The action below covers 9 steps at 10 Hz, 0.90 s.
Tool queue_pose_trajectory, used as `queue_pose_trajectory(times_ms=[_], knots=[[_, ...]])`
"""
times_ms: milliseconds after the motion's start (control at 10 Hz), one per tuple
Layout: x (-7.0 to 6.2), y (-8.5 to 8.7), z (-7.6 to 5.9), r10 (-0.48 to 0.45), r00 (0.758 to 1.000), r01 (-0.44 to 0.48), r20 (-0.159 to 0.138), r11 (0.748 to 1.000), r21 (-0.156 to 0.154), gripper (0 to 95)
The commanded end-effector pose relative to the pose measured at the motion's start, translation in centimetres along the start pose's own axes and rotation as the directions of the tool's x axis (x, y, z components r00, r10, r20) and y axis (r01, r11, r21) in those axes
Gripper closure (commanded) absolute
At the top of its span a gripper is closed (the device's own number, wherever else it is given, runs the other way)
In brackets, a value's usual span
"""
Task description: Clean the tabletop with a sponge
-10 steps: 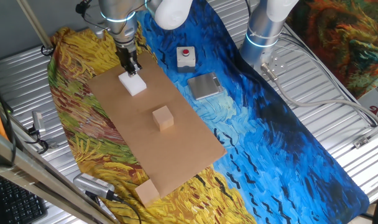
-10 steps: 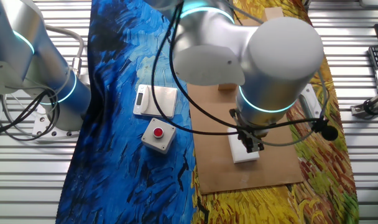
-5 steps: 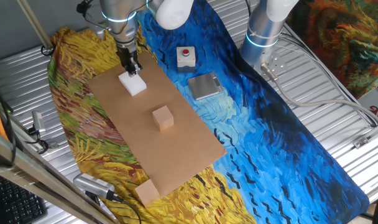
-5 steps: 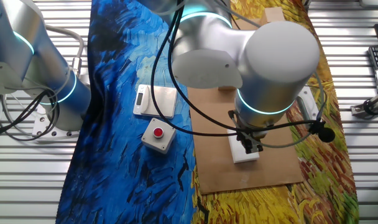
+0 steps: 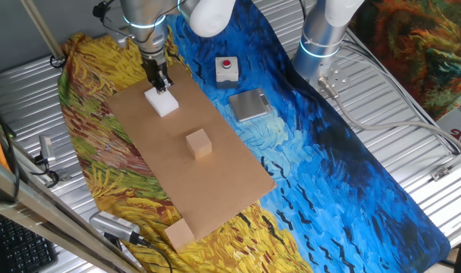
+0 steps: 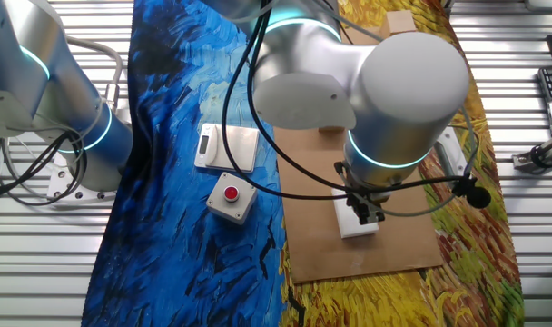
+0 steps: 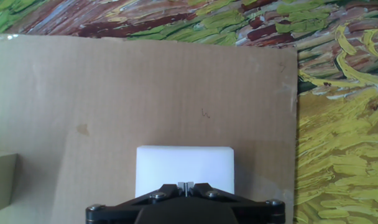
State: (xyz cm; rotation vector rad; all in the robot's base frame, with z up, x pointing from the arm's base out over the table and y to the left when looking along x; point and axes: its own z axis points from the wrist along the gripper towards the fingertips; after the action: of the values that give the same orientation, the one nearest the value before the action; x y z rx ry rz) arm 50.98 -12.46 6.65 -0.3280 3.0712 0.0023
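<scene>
Upper left of the frame: the robot gripper (image 5: 162, 85), jaws shut on nothing, is held still just above the small white rectangular foam sponge (image 5: 164, 104), which lies on the flat light-brown cardboard tabletop (image 5: 215, 182).

A robotics lab. Two robot arms (image 6: 367, 82) stand on a ribbed metal desk (image 5: 412, 144) draped with a painted cloth (image 5: 352, 159), loose cables (image 5: 382, 106) trailing right. A red-button box (image 5: 227, 68) sits on the cloth.
</scene>
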Motion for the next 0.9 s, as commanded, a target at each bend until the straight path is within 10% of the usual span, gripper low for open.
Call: queue_pose_trajectory(times_ms=[100, 200, 900], knots=[[0.06, -0.02, 0.04, -0.001, 1.0, 0.001, 0.0, 1.0, 0.01, 19.0], [0.07, -0.02, 0.04, 0.0, 1.0, 0.0, 0.002, 1.0, 0.009, 0.0], [0.08, -0.02, 0.04, 0.018, 1.0, -0.018, 0.008, 1.0, 0.006, 0.0]])
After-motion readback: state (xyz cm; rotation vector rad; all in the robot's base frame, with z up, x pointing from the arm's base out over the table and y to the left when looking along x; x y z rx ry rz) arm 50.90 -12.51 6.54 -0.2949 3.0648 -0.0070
